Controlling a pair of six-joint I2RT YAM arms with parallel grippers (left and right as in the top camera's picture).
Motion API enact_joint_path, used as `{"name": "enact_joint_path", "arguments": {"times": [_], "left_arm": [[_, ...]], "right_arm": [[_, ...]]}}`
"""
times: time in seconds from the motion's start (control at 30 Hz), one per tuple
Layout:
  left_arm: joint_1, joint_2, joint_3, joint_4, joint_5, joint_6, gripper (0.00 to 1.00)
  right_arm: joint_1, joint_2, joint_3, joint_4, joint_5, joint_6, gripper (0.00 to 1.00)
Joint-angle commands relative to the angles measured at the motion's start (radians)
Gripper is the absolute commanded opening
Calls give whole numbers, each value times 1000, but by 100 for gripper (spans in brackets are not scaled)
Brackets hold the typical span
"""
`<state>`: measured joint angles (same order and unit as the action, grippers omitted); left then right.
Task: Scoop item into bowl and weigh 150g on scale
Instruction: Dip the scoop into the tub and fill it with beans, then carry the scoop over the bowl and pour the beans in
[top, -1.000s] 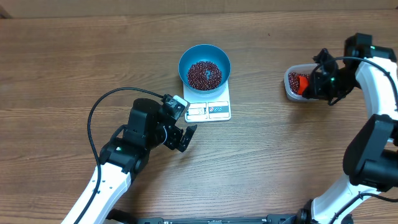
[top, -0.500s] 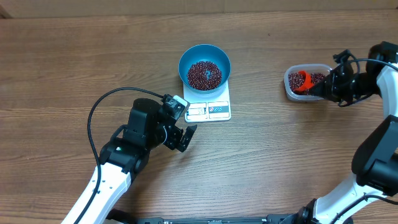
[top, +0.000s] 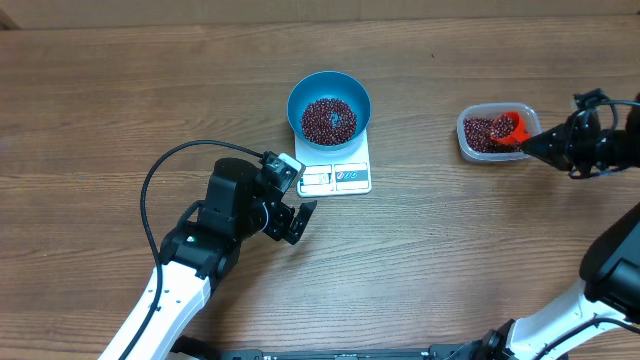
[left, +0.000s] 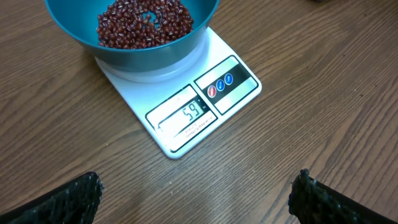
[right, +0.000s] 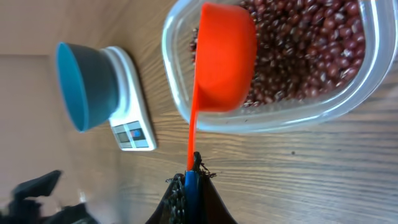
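Step in hand: reloading at the source. The right jaws are clamped shut on the tip of the thin handle of the orange plastic scoop (right: 224, 56), whose cup sits over the near end of the clear rounded-rectangular plastic tub (right: 280, 118) of small dark red-brown beans (right: 311, 43). The cup is loaded.

The left jaws are spread wide and hold nothing, parked low over the wooden surface (top: 450, 250) just in front of the small flat white kitchen scale (top: 340, 172).

The round deep bright-blue bowl (top: 329, 105) sits on the scale with a bean layer on its floor.

The display reads 59, so I judge the fill well short of 150 g, with several more scoops needed.

Next move calls for:
- lifting the loaded cup level out of the tub
- carrying it across to the bowl, well apart from the tub
- tipping it without nudging the bowl on the platform
- smaller pours near target

View differences:
- Left wrist: the only view where the display is readable.
- Right wrist: shows the grip on the handle and the cup's place in the tub.
- Overhead: shows the spacing of tub, scale and both arms.
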<state>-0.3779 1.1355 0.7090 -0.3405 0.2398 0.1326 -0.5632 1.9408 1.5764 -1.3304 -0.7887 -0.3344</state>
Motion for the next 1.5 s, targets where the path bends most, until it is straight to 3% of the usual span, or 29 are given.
{"name": "enact_joint_path", "arguments": {"times": [0.0, 0.53, 0.9, 1.07, 1.27, 1.47], "left_arm": [[5, 3, 21, 0, 12, -10, 99], [5, 3, 21, 0, 12, -10, 100], [5, 3, 21, 0, 12, -10, 100], [5, 3, 21, 0, 12, -10, 100], [5, 3, 21, 0, 12, -10, 100], [5, 3, 21, 0, 12, -10, 99]], "right_arm": [[-11, 3, -6, -30, -147, -99, 4], [13, 3, -6, -108, -347, -173, 4], [245, 3, -4, -45, -491, -155, 4], [369, 3, -4, 98, -494, 6, 4], [539, 3, -2, 351, -363, 319, 4], [661, 1, 69, 394, -137, 444, 4]]}}
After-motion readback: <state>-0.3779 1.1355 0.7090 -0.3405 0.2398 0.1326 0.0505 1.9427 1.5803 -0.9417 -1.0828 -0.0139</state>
